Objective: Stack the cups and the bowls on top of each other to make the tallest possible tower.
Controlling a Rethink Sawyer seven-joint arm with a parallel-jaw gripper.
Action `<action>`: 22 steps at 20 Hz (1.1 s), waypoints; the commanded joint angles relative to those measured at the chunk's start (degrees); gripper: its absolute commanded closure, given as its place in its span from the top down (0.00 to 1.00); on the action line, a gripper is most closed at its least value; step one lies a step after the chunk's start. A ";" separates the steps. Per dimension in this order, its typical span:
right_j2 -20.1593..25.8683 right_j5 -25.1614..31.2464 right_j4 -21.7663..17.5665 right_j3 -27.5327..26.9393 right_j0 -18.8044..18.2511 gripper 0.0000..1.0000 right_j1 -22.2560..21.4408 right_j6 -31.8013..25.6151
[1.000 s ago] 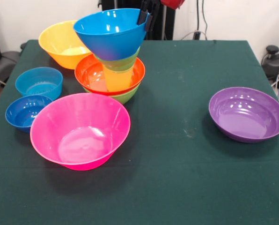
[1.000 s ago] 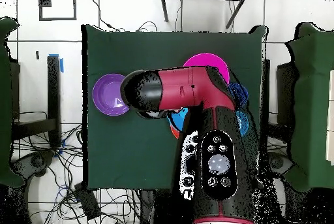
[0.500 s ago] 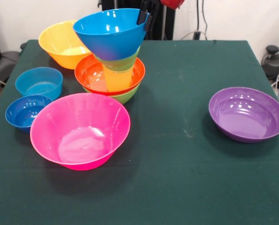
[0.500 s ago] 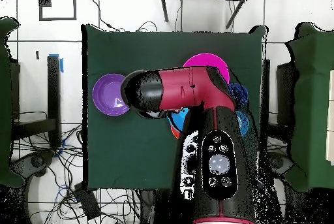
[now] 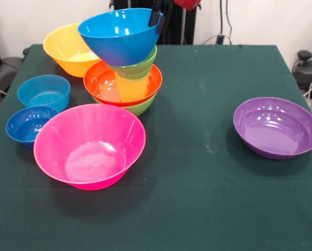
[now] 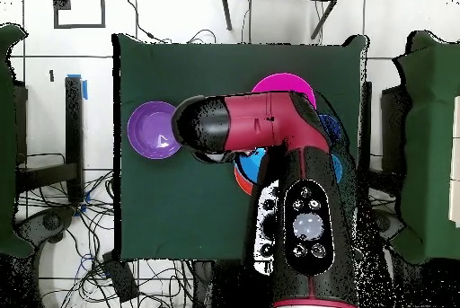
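Front view shows the tower [image 5: 125,83] standing toward the far left part of the green table [image 5: 208,198]: a medium green bowl [image 5: 140,108] at the bottom, a red-orange bowl [image 5: 101,83] nested in it, the yellow cup [image 5: 131,88] upright inside that, and a small green bowl [image 5: 140,67] seated on the cup's mouth. Above it, a blue bowl [image 5: 117,36] is pinched at its right rim by the gripper [image 5: 157,14], which is closed on that rim; the bowl tilts, its open mouth facing up and leaning to the picture's left, with its base touching or just above the small green bowl; which of the two I cannot tell. The tower's long axis runs vertically, narrowing at the cup. My judgement is that the main risk is the blue bowl, wider than what it sits on, being let go while tilted: it could slide off to the left or tip the cup and small green bowl with it. A sideways nudge from the gripper while it leaves could do the same. Outward from the tower, the yellow bowl [image 5: 67,49] sits just behind it, the pink bowl [image 5: 89,145] just in front, two smaller blue bowls [image 5: 43,91] at the left, and the purple bowl [image 5: 276,127] well apart at the right. Overhead, the arm [image 6: 269,125] covers part of the tower.
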 commanded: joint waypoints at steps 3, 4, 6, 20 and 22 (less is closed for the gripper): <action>4.63 7.70 -5.17 3.01 -1.15 0.00 1.30 -18.03; 4.69 7.86 -5.15 3.08 -1.25 0.00 1.20 -18.14; 4.87 8.17 -5.01 3.30 -1.45 0.00 0.99 -18.32; 6.67 5.76 -2.47 5.91 -1.93 0.00 1.35 -16.31; 6.77 4.69 -2.45 6.36 -1.89 0.00 1.39 -15.75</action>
